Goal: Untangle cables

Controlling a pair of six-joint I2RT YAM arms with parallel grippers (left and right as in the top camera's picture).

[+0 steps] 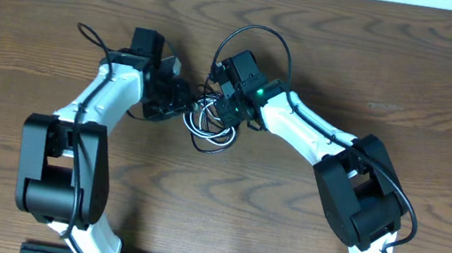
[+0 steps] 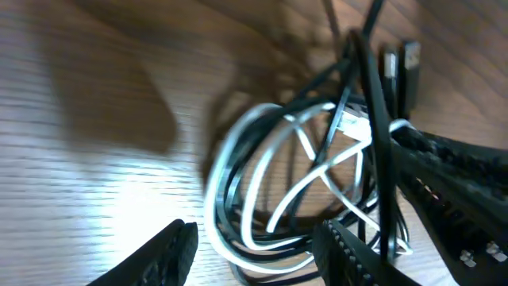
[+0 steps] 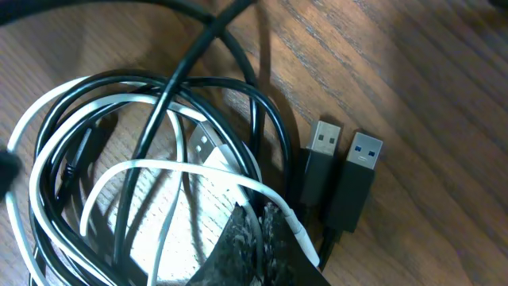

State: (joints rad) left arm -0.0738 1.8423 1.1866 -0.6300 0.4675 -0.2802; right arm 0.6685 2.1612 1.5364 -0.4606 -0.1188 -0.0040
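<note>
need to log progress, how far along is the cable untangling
Nothing looks done yet: the black cable and white cable are one interlaced coil on the table. In hand: the right claw appears pinched on the white cable, and the left claw is open at the coil's edge. To do: pulling the two cables fully apart.

Glossy cables (image 2: 221, 187), shiny wooden table (image 1: 397, 62).

Black cable (image 3: 266, 119), white cable (image 3: 270, 197) (brown wood-grain table (image 3: 429, 71)).
</note>
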